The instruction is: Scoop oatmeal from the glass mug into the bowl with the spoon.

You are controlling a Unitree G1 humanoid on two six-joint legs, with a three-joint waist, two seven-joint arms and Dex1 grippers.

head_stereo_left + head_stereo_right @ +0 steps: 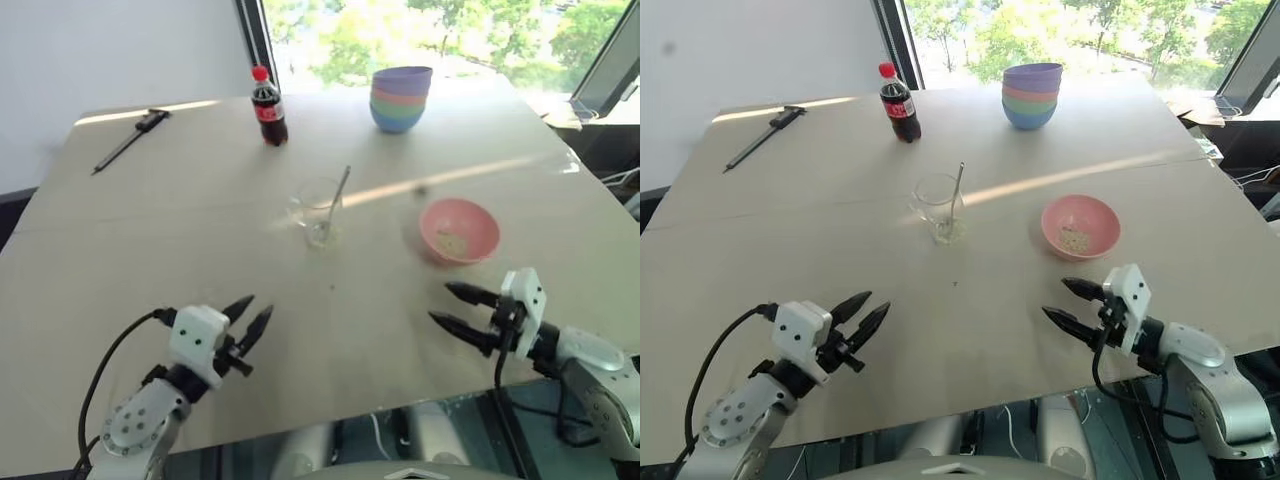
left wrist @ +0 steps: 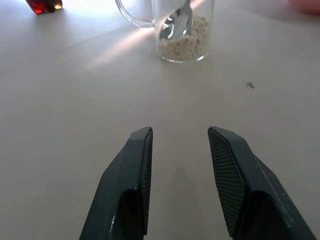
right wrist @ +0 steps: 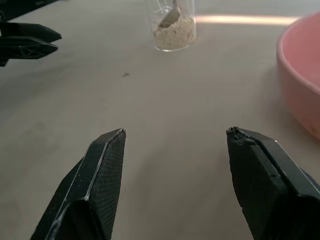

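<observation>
The glass mug [image 1: 318, 212] stands near the middle of the table, with oatmeal [image 2: 184, 42] in its bottom. The spoon [image 1: 340, 190] stands in the mug, its handle leaning up and to the right. To the right of the mug sits the pink bowl [image 1: 459, 230], holding a small clump of oatmeal [image 1: 452, 241]. My left gripper [image 1: 255, 310] hovers low over the near left of the table, open and empty, pointing toward the mug. My right gripper [image 1: 442, 303] is near the front edge just short of the bowl, open wider, with nothing between its fingers.
A cola bottle [image 1: 268, 107] and a stack of coloured bowls [image 1: 401, 98] stand at the far side. A long black tool [image 1: 130, 139] lies at the far left. The table's front edge [image 1: 330, 415] runs just behind both grippers.
</observation>
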